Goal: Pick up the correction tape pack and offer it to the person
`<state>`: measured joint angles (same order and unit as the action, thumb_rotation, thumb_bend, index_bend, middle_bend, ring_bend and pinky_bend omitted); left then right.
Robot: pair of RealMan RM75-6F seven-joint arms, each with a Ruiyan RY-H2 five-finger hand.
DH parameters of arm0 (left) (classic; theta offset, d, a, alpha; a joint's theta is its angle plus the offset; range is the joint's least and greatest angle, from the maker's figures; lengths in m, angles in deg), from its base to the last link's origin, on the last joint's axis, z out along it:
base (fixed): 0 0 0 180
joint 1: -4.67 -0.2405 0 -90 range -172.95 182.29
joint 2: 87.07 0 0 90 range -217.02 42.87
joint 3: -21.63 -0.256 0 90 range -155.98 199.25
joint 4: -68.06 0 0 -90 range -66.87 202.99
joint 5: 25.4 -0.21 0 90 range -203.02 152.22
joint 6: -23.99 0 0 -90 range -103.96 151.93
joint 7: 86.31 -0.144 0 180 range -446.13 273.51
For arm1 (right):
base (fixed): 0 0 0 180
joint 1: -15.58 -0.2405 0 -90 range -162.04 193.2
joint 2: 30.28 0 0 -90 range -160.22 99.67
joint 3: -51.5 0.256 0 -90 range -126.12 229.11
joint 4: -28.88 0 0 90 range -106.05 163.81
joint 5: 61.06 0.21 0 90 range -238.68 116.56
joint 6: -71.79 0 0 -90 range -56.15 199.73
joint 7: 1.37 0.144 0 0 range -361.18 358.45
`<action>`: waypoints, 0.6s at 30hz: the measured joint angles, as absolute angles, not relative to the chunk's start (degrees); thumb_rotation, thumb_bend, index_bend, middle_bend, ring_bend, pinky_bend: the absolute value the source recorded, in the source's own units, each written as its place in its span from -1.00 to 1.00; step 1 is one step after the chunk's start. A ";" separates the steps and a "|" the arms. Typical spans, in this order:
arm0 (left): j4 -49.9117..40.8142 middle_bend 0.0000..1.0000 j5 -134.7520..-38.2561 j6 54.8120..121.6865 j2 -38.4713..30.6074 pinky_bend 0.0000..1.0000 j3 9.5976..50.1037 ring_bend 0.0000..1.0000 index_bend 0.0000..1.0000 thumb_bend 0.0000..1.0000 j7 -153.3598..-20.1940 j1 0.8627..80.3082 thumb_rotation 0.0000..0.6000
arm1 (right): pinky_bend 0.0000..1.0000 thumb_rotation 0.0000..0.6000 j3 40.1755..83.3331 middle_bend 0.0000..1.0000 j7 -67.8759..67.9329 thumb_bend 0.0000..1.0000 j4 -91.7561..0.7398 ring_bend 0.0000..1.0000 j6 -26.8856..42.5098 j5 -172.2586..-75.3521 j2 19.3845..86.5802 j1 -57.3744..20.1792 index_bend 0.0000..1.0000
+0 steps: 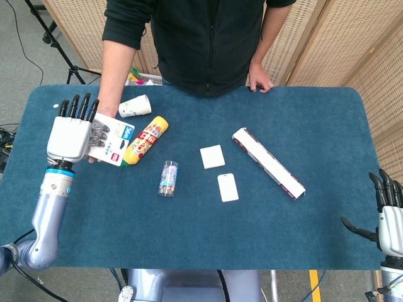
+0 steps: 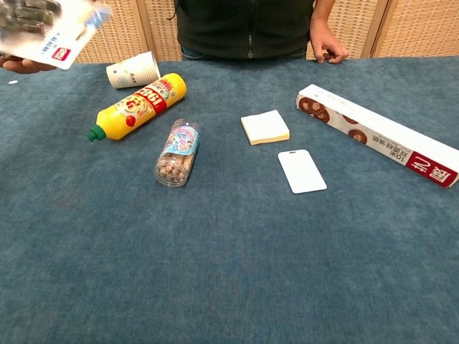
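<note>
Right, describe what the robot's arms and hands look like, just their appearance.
The left hand has a pale grey, boxy back and black fingers. Below it sits a thin blue ring at the wrist, then a smooth, rounded silver-grey forearm. The right hand at the table's edge matches: pale grey body, black fingers. Loose black cables are visible by both.

The person has got the correction tape pack [image 1: 112,144] up off the table near its left edge: a flat white card with a blue top corner and small red label, tilted, gripped in their hand [image 1: 70,135].
</note>
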<state>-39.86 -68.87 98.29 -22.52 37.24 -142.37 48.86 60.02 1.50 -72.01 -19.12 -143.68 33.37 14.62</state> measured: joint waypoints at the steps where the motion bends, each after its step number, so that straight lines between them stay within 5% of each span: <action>1: -40.12 -1.00 -68.43 98.06 -22.89 -0.78 37.27 -1.00 -1.00 -1.00 -142.05 48.78 1.00 | -1.00 1.00 60.07 -1.00 1.50 -1.00 -72.01 -1.00 -19.17 -143.61 33.37 14.63 -1.00; 18: -44.44 -1.00 -86.69 101.32 -33.23 -0.83 34.32 -1.00 -1.00 -1.00 -112.01 36.36 1.00 | -1.00 1.00 59.79 -1.00 1.49 -1.00 -72.16 -1.00 -19.34 -144.29 33.49 14.65 -1.00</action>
